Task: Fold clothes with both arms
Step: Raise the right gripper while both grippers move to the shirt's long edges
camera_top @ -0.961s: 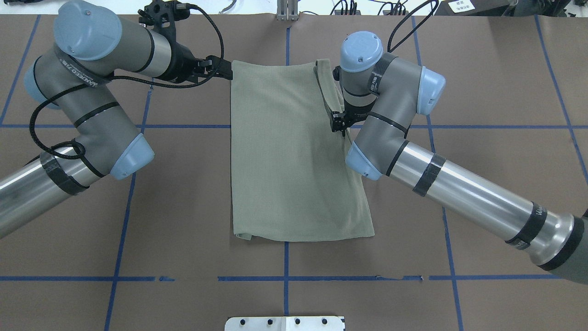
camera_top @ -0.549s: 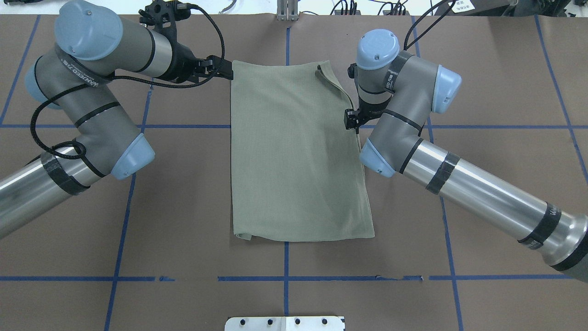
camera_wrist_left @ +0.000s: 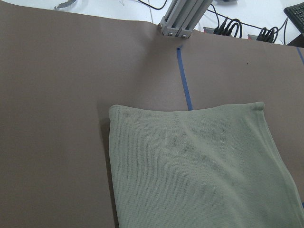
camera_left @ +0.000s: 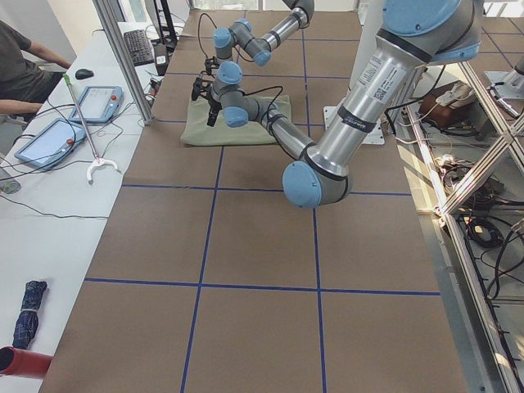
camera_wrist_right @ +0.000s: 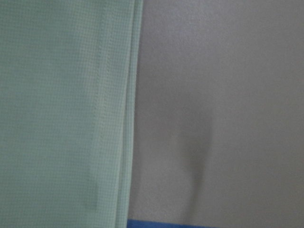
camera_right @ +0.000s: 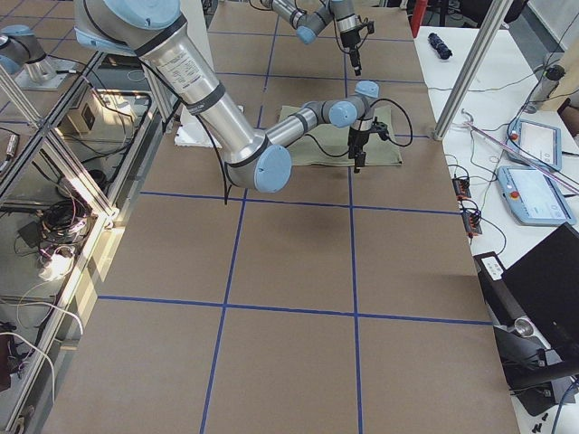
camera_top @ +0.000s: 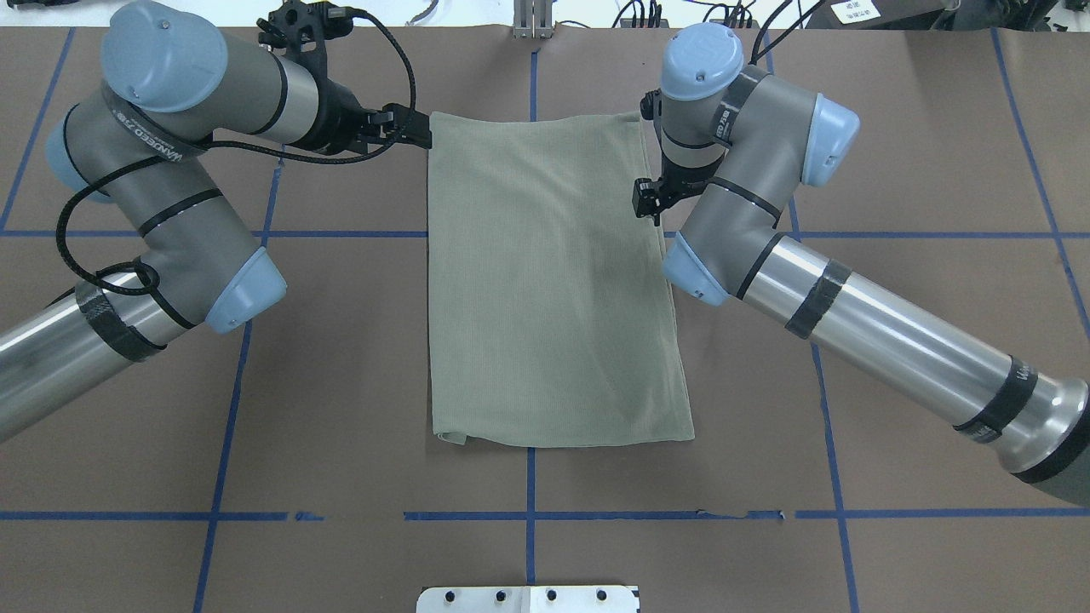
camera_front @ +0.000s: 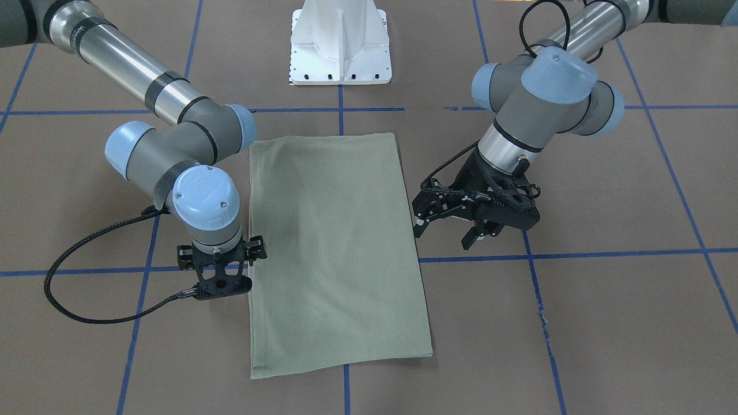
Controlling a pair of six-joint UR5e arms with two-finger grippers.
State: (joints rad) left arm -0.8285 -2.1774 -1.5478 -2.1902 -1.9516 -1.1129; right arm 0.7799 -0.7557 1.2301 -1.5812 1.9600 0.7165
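The clothes (camera_top: 545, 281) are one pale green shirt folded into a long rectangle, lying flat in the middle of the brown table (camera_front: 605, 300). My left gripper (camera_front: 443, 235) hovers open beside the shirt's far-left corner, with nothing between its fingers. The left wrist view looks down on that far end of the shirt (camera_wrist_left: 199, 166) and shows no fingers. My right gripper (camera_front: 222, 271) points straight down just off the shirt's right edge, near the far corner. Its fingers are partly hidden under the wrist, but open. The right wrist view shows the shirt's edge (camera_wrist_right: 57, 114) close up against bare table.
The white pedestal base (camera_front: 340, 46) stands at the robot's side of the table. Blue tape lines (camera_top: 528, 515) grid the brown surface. An aluminium post (camera_wrist_left: 183, 19) rises at the far edge. A side bench holds tablets (camera_left: 49, 139), with a person's arm (camera_left: 20, 61) beside them.
The right arm has swung right and away from the robot. The flap that was folded over the shirt's right side now lies flat. The left arm has not moved.
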